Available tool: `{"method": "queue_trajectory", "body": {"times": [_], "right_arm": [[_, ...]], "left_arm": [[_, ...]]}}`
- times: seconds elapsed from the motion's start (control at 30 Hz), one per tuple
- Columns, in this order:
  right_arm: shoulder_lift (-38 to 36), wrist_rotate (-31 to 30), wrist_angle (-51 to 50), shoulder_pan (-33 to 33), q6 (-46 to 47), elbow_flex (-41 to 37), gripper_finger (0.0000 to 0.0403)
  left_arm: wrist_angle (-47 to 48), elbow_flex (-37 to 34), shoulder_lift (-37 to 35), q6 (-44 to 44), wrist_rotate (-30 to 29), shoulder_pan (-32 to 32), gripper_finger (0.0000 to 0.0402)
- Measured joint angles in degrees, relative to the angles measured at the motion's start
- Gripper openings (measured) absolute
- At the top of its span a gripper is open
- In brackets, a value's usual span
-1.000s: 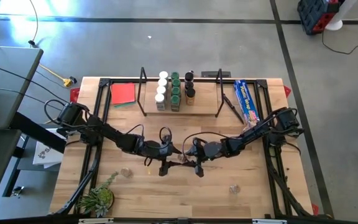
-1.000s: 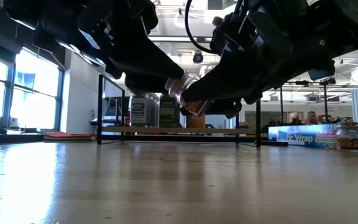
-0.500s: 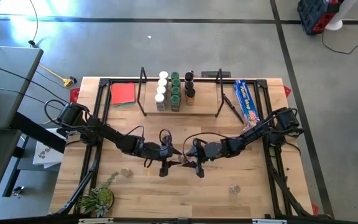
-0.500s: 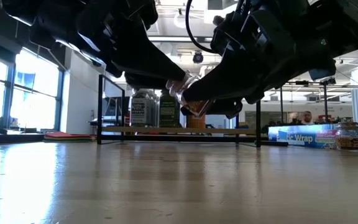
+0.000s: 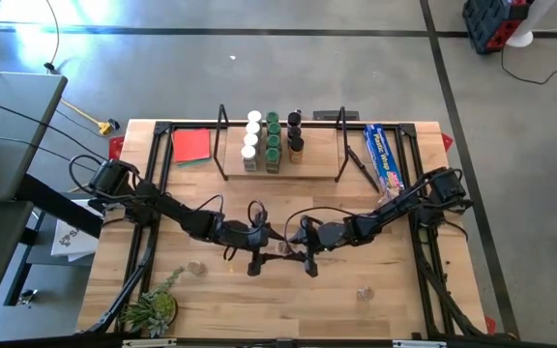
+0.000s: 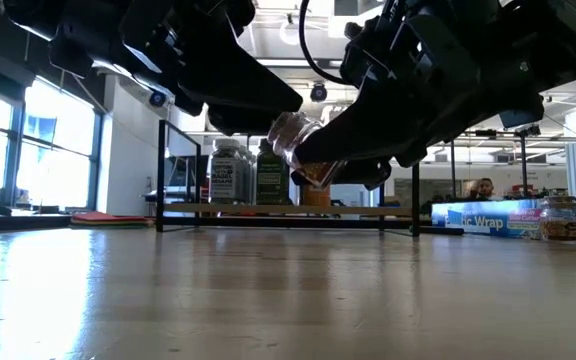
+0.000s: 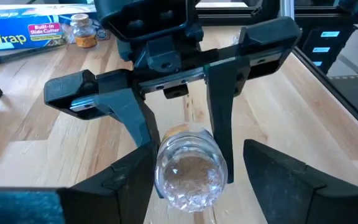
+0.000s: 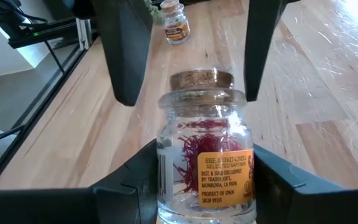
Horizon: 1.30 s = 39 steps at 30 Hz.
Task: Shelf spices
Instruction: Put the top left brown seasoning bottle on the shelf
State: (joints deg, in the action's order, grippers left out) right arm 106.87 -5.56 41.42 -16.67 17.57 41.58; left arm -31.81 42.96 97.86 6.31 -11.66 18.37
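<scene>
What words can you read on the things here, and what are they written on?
"Wrap": on the long blue box.
"Built-in Slide Cutter": on the same box, small.
"TRADER JOE'S", "PRODUCT OF SPAIN": on the orange label of the cork-topped saffron jar held between the right gripper fingers; its other lines are too small to read.
The jars on the shelf and the loose jar have labels too blurred to read.
</scene>
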Motion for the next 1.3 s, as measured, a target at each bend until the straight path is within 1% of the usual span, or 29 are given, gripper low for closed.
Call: {"method": "queue_trajectory", "body": {"times": [0.23, 0.5, 0.6, 0.77, 0.83, 0.9, 0.97, 1.03, 1.13, 1.23, 1.3], "right_arm": [[0.0, 0.2, 3.4, -0.7, 0.0, 0.0, 0.0171], [0.0, 0.5, 3.7, -1.0, 0.4, 0.1, 0.0171], [0.0, 0.5, 3.7, -1.0, 0.4, 0.1, 0.0171], [0.0, 0.5, 3.6, -1.0, 0.4, 0.1, 0.0171], [0.0, 0.5, 3.6, -1.0, 0.5, 0.1, 0.0171], [0.0, 0.5, 3.3, -1.0, 0.5, 0.1, 0.0182], [-0.2, 0.5, 1.5, -1.0, 0.4, 0.3, 0.0208], [-1.4, 0.7, -3.6, -1.0, 1.4, 0.3, 0.0233], [-5.6, -0.3, -14.7, -0.9, 3.9, 0.2, 0.0247], [-11.4, -2.9, -28.1, -1.3, 6.4, 0.2, 0.0250], [-15.6, -4.9, -36.8, -1.8, 7.9, 0.2, 0.0251]], "left_arm": [[0.3, 0.0, 0.2, -0.5, 0.0, 0.0, 0.0225], [-0.1, 0.0, 0.2, -0.4, -0.3, 0.0, 0.0223], [-0.3, 0.0, 0.2, 0.1, -0.3, 0.0, 0.0209], [-0.3, -0.1, 0.2, 0.5, -0.2, 0.0, 0.0168], [-0.3, -0.1, 0.2, 0.5, 0.0, 0.0, 0.0168], [-0.3, -0.1, 0.2, 0.5, 0.0, 0.0, 0.0168], [1.1, 0.1, -0.1, 0.8, -0.3, 0.0, 0.0168], [5.8, 1.6, -1.0, 1.6, -1.0, 0.0, 0.0168], [17.9, 6.4, -3.4, 2.8, -1.3, 0.0, 0.0168], [33.5, 14.2, -4.8, 2.7, -1.7, -1.0, 0.0168], [43.8, 20.6, -4.9, 0.9, -2.1, -2.7, 0.0168]]}}
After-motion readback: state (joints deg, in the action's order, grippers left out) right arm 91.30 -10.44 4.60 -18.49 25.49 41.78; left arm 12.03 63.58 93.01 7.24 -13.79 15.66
